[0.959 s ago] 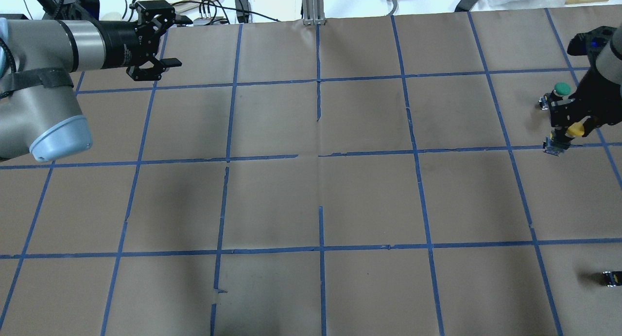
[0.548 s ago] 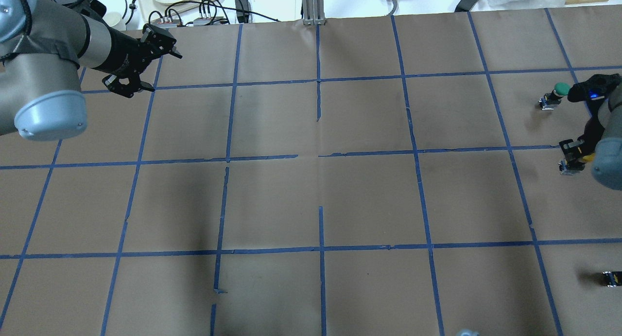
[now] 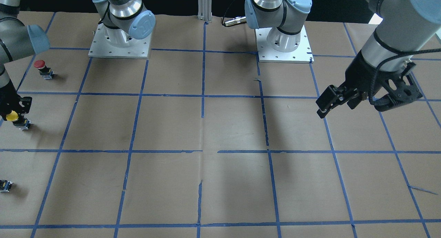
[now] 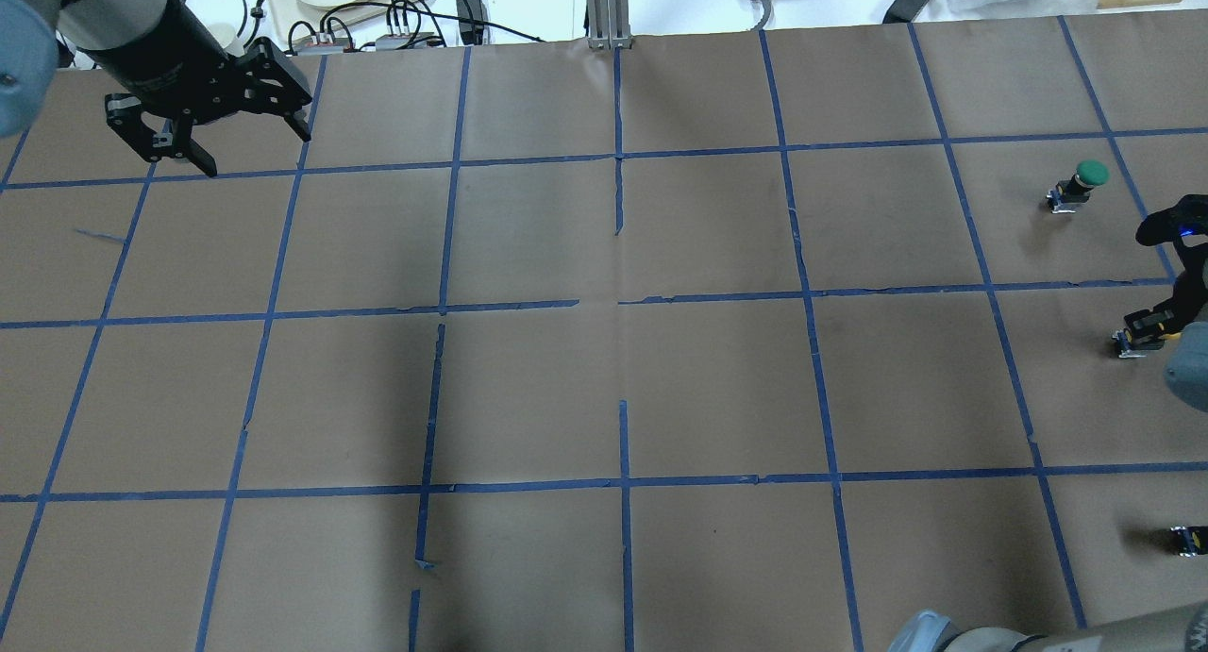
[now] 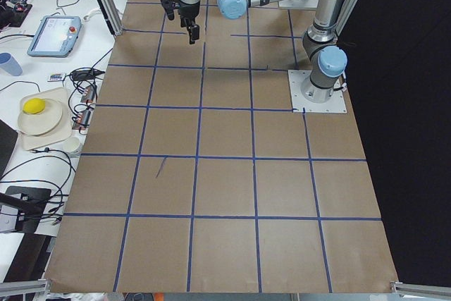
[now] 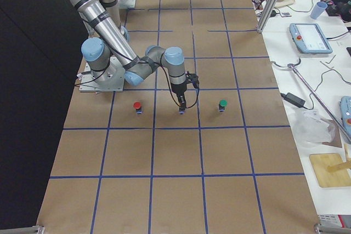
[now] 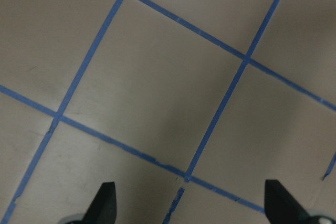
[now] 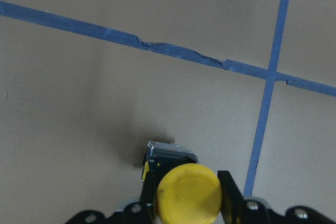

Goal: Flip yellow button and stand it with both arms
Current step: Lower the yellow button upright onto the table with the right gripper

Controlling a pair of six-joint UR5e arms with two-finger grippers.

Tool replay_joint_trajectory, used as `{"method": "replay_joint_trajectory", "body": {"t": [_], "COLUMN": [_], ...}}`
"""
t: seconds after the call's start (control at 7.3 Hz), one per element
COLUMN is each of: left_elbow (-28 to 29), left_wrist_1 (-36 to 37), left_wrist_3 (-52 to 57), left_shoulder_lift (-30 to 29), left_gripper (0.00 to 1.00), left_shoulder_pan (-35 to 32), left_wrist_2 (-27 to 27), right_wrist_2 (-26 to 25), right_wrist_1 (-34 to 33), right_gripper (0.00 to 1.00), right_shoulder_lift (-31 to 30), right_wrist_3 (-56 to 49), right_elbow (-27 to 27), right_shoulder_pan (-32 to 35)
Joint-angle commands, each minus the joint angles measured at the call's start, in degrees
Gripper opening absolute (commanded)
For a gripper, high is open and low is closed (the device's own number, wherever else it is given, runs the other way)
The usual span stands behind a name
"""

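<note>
My right gripper [image 3: 13, 113] is clamped on the yellow button [image 8: 189, 195] just under its cap, at 3 o'clock on the table [image 4: 717, 388] in the overhead view, body pointing down. My left gripper [image 7: 191, 205] hangs at 10 o'clock, well apart, its 2 fingers spread wide. I'd grip firmly, lower the button to the table here, and let go of it.

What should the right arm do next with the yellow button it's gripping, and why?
Probably set it down where it is and release it. The right gripper is shut on the yellow button near the table's right edge, while the left gripper hangs open over the left side, too far apart for a handover.
</note>
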Motion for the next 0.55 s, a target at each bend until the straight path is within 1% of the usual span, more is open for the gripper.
{"method": "replay_joint_trajectory", "body": {"t": [0.0, 0.14, 0.27, 0.41], "left_elbow": [-0.8, -2.1, -2.8, -2.8], "left_wrist_1": [-5.6, -5.2, -5.4, -4.7], "left_wrist_3": [9.5, 14.4, 15.2, 15.9], "left_shoulder_lift": [4.3, 5.7, 5.1, 4.4], "left_gripper": [1.0, 1.0, 1.0, 1.0], "left_shoulder_pan": [-1.0, -1.7, -1.8, -1.5], "left_wrist_2": [0.4, 0.5, 0.8, 1.9], "right_wrist_2": [0.8, 2.4, 2.5, 3.7], "right_wrist_1": [3.8, 3.7, 3.7, 3.7], "right_gripper": [0.08, 0.08, 0.14, 0.36], "right_shoulder_lift": [-2.7, -2.1, -1.7, -1.4], "right_wrist_3": [-1.2, -2.4, -2.4, -2.2], "right_elbow": [0.1, 0.2, 0.2, 0.2], "right_shoulder_pan": [-0.4, -0.4, -0.5, -0.5]}}
